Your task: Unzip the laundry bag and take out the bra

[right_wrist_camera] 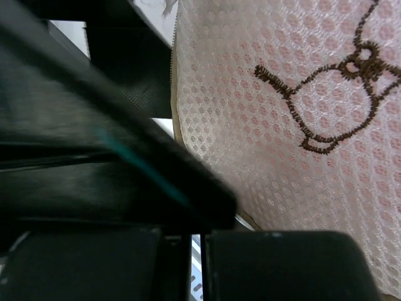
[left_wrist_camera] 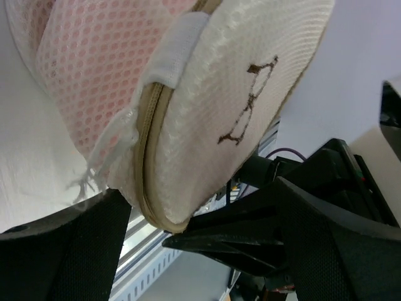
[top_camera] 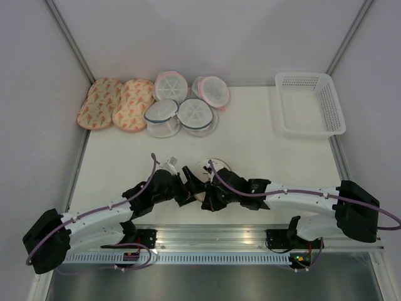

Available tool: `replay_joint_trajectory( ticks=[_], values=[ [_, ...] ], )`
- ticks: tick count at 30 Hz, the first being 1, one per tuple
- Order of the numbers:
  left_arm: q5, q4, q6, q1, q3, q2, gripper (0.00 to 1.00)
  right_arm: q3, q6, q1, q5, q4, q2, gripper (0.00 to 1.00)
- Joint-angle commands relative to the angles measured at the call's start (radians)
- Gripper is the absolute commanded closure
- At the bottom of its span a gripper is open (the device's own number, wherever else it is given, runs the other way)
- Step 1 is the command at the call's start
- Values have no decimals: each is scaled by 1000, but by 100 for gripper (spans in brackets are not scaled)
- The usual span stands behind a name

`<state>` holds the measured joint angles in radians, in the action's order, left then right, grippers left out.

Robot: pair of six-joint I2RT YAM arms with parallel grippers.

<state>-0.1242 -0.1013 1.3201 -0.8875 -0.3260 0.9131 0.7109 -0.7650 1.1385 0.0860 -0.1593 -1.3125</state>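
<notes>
Unzipping step: the laundry bag looks zipped shut. Left tool is spread wide and right tool is clenched. Next, pull the zipper.

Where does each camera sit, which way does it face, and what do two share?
Top external: above and behind the bases, looking down on the table; both arms show, left pincer and right pincer meeting at the laundry bag.
Left wrist: on the left arm, facing the bag's zipper edge; its open fingers show.
Right wrist: on the right arm, close against the mesh; its shut fingers show.
Both wrist views share the embroidered mark.
</notes>
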Motion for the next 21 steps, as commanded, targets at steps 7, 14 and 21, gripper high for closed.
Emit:
replay_joint_trajectory(
  ticks=[7,14,21],
  values=[
    [50,-186,-8,-13,-22,119,89,44,29,1,-28,-12,62,99],
    [192,-25,-97,-8,-70,31,98,56,65,0,-49,-190,75,99],
    [181,34,-220,51,-111,0,98,88,82,1,-204,-456,-57,100]
  ],
)
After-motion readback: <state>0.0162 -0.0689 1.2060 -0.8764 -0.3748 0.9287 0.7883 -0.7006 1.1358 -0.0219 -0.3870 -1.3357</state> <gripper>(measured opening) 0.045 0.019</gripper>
